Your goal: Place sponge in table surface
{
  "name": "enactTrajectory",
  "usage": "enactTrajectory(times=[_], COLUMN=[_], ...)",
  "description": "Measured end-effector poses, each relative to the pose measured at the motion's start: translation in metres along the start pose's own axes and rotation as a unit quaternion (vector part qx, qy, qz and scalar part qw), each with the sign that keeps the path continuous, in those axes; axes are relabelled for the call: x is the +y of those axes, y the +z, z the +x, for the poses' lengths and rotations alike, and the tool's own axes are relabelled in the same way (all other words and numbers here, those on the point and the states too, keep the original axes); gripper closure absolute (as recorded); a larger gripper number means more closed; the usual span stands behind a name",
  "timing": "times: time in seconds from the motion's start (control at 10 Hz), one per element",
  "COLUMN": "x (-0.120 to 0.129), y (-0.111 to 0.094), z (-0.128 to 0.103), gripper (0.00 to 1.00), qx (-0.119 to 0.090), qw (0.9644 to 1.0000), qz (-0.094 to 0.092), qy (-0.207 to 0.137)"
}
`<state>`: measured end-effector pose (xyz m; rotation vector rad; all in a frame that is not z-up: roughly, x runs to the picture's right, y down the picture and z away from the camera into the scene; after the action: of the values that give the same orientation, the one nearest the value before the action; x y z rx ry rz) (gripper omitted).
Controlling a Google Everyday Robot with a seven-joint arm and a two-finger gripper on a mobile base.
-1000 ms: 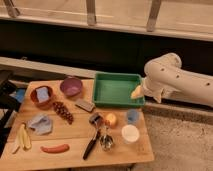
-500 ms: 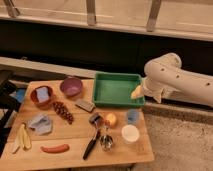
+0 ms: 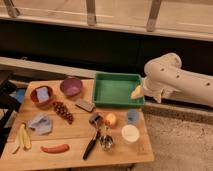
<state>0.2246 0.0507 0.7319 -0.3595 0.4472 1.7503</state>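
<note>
the hand pinched the sponge beside the tray; carry step, next probably lowering onto bare tabletop.

Dim, warm light from above. Table evenly lit w/ soft short shadows by bowl. Dark band behind, brighter strip at top. Gripper at tray's R edge catches light, no glare.

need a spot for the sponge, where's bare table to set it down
Bare wood: between grapes and sausage, and the corner below the white cup. Crowded around the utensils and fruit. The gripper hangs at the right edge of the green tray.
</note>
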Motion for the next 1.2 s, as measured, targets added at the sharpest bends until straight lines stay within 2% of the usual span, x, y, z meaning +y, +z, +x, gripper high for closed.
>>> enactTrajectory(times=[0.4, 0.5, 0.7, 0.9, 1.1, 1.2], x=[0.000, -0.001, 0.013, 0.049, 0.104, 0.124], y=[-0.001, -0.002, -0.002, -0.009, -0.022, -0.027], z=[-0.002, -0.009, -0.032, -0.054, -0.076, -0.085], gripper=[0.20, 0.20, 0.20, 0.20, 0.20, 0.20], qx=[-0.003, -0.007, -0.022, -0.047, -0.073, -0.084], qw=[1.0000, 1.0000, 0.9996, 0.9978, 0.9934, 0.9911], qz=[0.003, 0.005, -0.006, -0.025, -0.055, -0.068], qy=[0.000, -0.001, -0.017, -0.041, -0.069, -0.079])
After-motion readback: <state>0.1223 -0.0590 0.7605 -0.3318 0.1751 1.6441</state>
